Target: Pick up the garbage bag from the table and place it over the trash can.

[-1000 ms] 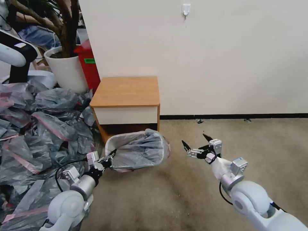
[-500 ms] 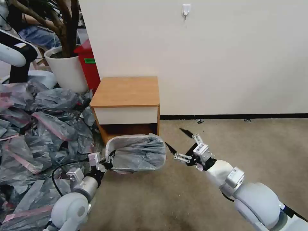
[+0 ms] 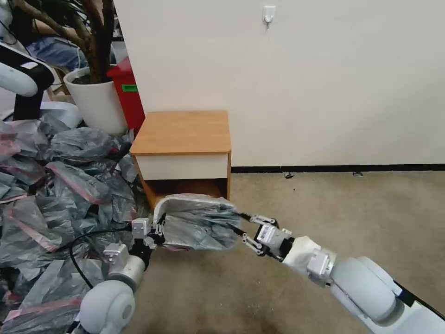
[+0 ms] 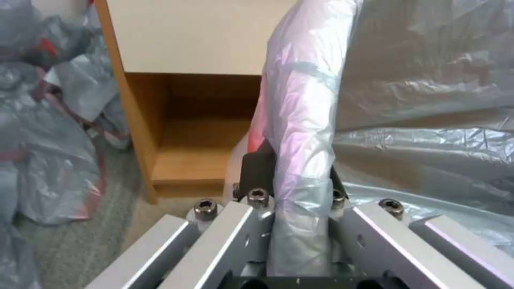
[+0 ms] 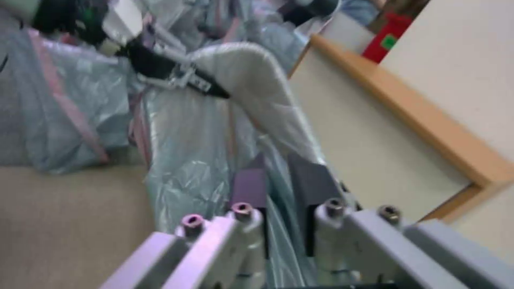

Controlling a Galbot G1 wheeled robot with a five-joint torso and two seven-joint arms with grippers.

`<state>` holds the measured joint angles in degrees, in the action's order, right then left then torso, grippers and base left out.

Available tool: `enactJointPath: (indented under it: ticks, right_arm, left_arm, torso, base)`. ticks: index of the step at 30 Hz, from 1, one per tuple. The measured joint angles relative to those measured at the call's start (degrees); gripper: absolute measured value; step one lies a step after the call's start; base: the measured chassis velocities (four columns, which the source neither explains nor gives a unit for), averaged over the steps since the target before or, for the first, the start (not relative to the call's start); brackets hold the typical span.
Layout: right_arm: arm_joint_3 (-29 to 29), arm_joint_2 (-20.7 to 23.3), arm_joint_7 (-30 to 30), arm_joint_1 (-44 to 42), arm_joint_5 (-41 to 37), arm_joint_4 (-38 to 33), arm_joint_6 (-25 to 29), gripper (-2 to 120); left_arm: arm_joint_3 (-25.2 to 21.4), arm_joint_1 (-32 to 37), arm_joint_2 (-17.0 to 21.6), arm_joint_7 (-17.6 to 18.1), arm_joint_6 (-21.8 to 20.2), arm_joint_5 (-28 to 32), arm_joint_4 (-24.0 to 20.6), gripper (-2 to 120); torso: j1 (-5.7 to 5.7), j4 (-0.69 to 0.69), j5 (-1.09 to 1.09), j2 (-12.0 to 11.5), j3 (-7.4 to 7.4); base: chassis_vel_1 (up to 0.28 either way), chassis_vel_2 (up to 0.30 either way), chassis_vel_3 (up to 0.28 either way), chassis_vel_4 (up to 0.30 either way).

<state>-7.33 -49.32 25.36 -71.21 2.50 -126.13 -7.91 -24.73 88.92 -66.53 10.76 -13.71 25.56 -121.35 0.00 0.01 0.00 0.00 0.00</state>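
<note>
The task looks well advanced. The bench (image 3: 183, 132), a small wooden nightstand in the upper middle of the head view, has a bare top, and the garbage bag (image 3: 201, 222) is already draped over the trash can (image 3: 160, 208), which stands on the carpet directly below the bench in the centre of the frame. Grey crinkled film covers the can's mouth and its rolled rim; the cream plastic shows only faintly through the bag along the far edge. What seems left is seating the bag evenly around the rim and letting go.

The left hand (image 3: 155, 230) sits at the left edge of the can, lower left of centre. In the left wrist view its fingers (image 4: 257, 170) are pressed onto a fold of the bag (image 4: 302, 132) wrapped over the rim, so it is pinching bag and rim together.

The right hand (image 3: 242, 227) touches the bag's right edge, just right of centre. In the right wrist view its two dark fingers (image 5: 250, 186) stand close together with bag film (image 5: 187, 132) running between them; I judge it to be pinching the bag there, though whether the rim is also caught I cannot tell.

To the left lies a heap of similar bags (image 3: 55, 185).
</note>
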Motion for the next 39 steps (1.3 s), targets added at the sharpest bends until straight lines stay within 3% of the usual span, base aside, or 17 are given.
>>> enactJointPath:
  ticks: [2, 8, 14, 22, 39]
  right_arm:
    - [2.17, -0.97, 1.26, 2.1, 2.08, 1.75, -1.47, 0]
    - [5.4, -1.77, 3.53, 5.44, 4.5, 3.78, -4.51, 0]
    - [8.9, -3.53, 4.94, 9.01, 7.57, 5.87, -11.03, 0]
    - [12.75, -5.2, 5.5, 12.42, 12.07, 9.52, -13.79, 0]
    - [20.32, -7.54, 6.28, 19.99, 14.18, 17.11, -17.97, 0]
  left_arm:
    - [0.85, 0.37, -0.53, 0.92, -0.11, -2.58, -0.59, 3]
    - [2.0, 1.18, -1.42, 1.55, -0.13, -6.59, -1.1, 3]
    - [3.96, 1.92, -3.11, 2.59, 0.14, -10.73, -0.94, 3]
    - [6.2, 1.49, -4.47, 3.44, 0.14, -12.08, -0.06, 3]
    - [7.19, 0.81, -4.75, 3.65, 0.11, -12.67, 0.68, 3]
  torso:
    - [0.0, -0.01, 0.0, 0.0, 0.0]
    - [0.0, -0.01, 0.0, 0.0, 0.0]
    - [0.0, 0.0, 0.0, 0.0, 0.0]
    - [0.0, 0.0, 0.0, 0.0, 0.0]
    - [0.0, -0.01, -0.01, 0.0, 0.0]
  base:
    - [0.0, 0.0, 0.0, 0.0]
    - [0.0, 0.0, 0.0, 0.0]
    - [0.0, 0.0, 0.0, 0.0]
    - [0.0, 0.0, 0.0, 0.0]
    - [0.0, 0.0, 0.0, 0.0]
